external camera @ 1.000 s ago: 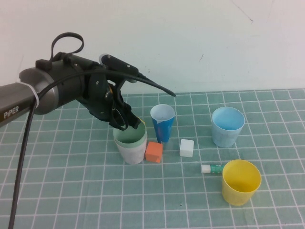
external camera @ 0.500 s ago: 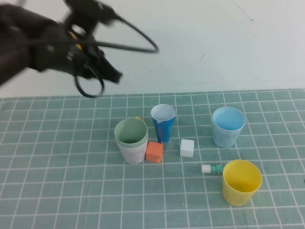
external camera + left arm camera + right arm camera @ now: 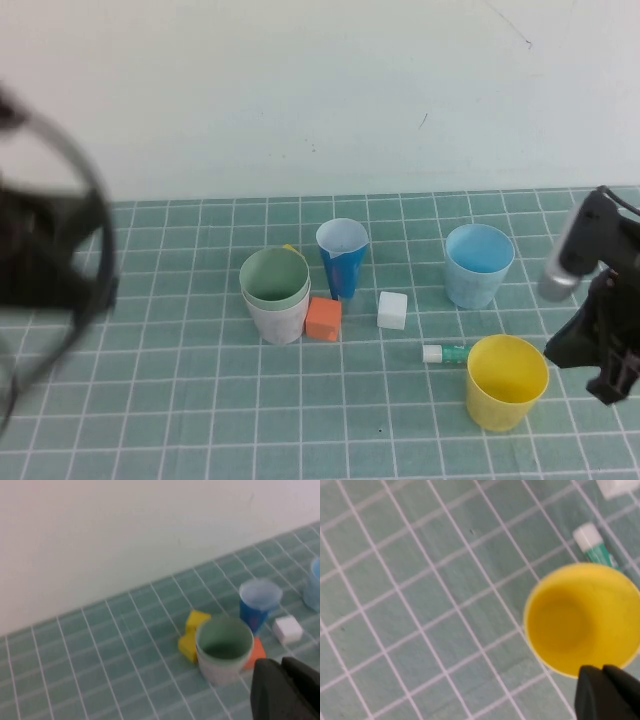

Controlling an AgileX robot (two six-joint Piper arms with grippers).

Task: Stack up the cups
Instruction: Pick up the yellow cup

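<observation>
Worktop [image 3: 200, 420] was a green mat w/ white grid lines, plain pale wall behind. Near centre stood the green cup [image 3: 274, 277] nested inside the white cup [image 3: 277, 320], upright, both mouths up; same pair showed in left wrist view [image 3: 223, 647]. An orange block [image 3: 323, 319] touched the stack on its right side. A yellow block [image 3: 192, 632] sat just behind the stack, mostly hidden from the high view. Dark blue cup [image 3: 342, 257] stood upright just right of the stack, behind the orange block. White cube [image 3: 392, 310] lay near it, further right. Light blue cup [image 3: 478, 264] stood upright, well apart to the right. Yellow cup [image 3: 506, 381] stood upright at the near right, mouth up, empty inside per right wrist view [image 3: 582, 630]. A small green tube w/ white cap [image 3: 444, 353] lay flat just beside the yellow cup's left rim.

Right gripper [image 3: 605, 375] hung at the right edge, just beside the yellow cup, holding nothing; its jaws looked closed together in the wrist view. Left gripper [image 3: 60, 275] was a dark blur at the far left, well apart from the cups; jaws' state – cannot tell
</observation>
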